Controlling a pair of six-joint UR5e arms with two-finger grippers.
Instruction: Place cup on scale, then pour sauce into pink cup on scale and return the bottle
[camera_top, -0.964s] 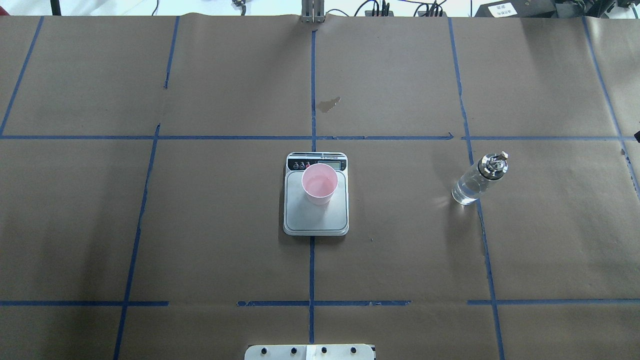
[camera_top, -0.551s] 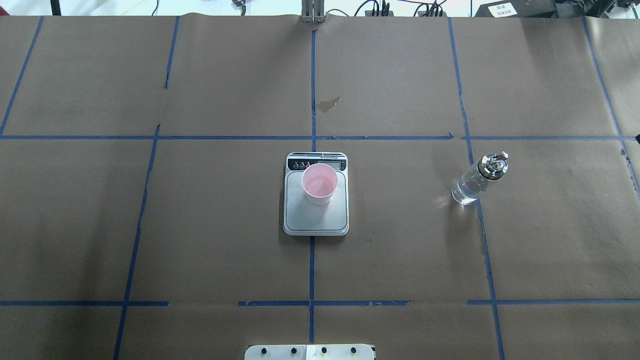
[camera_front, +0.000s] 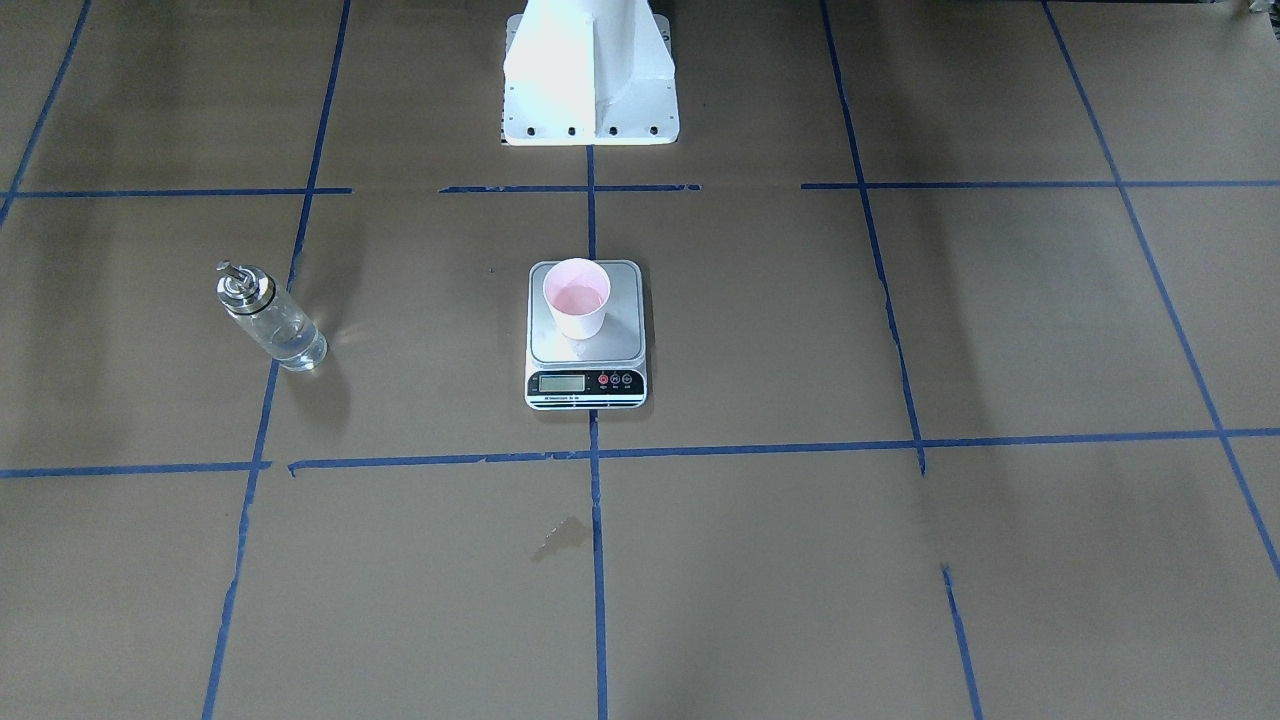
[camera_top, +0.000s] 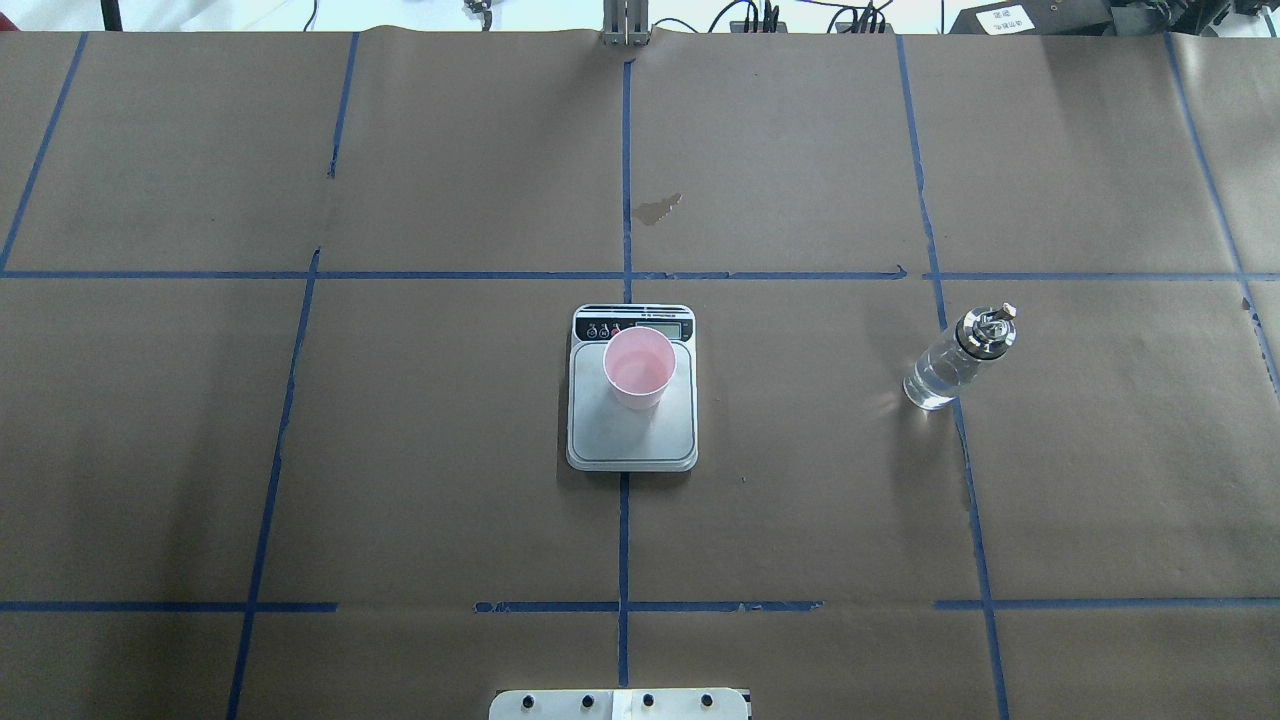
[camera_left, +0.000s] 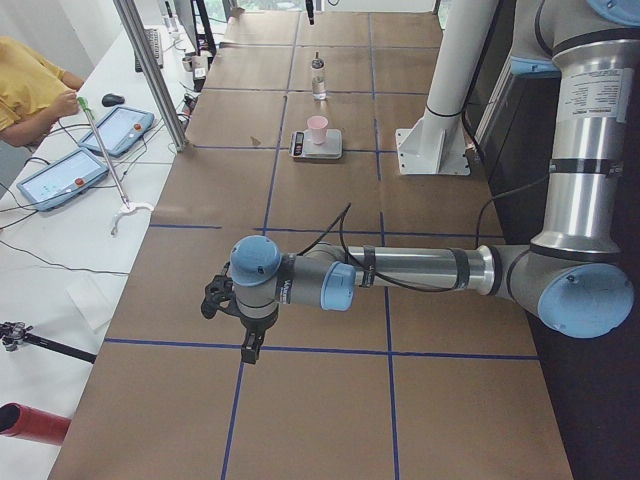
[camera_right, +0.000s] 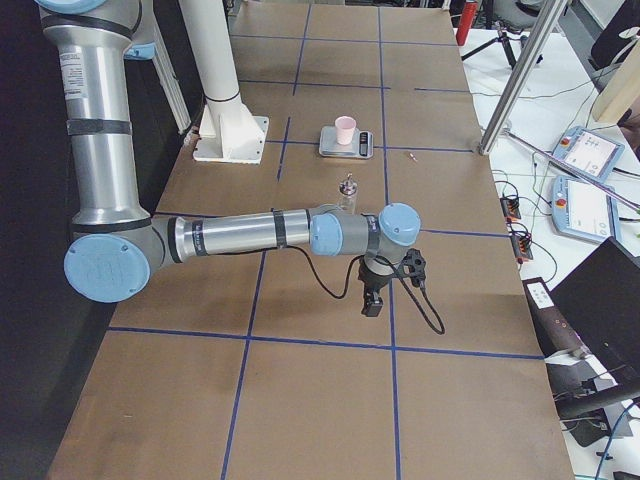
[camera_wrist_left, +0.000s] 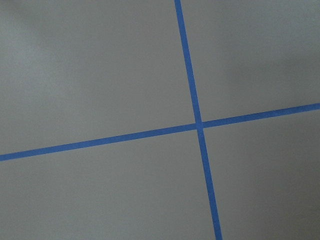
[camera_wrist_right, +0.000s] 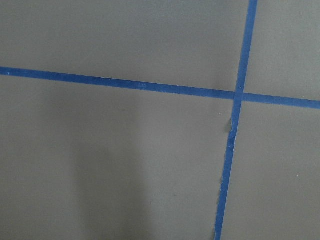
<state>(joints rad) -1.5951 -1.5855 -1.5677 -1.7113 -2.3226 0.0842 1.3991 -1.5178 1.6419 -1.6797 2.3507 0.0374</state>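
We see the small pale pink paper cup (camera_top: 640, 366) on the flat steel-plated kitchen scale (camera_top: 632, 440) at frame centre. The clear glass bottle with metal pourer (camera_top: 945, 365) stands upright, centre right. It is nearer the right gripper (camera_right: 372, 305) than the left gripper (camera_left: 249, 350) — we cannot tell how far either gripper is parted.

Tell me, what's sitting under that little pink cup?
The cup stands on the scale, on its steel plate near the display end. The patch of plate beneath the cup's base is covered, so nothing there can be seen.
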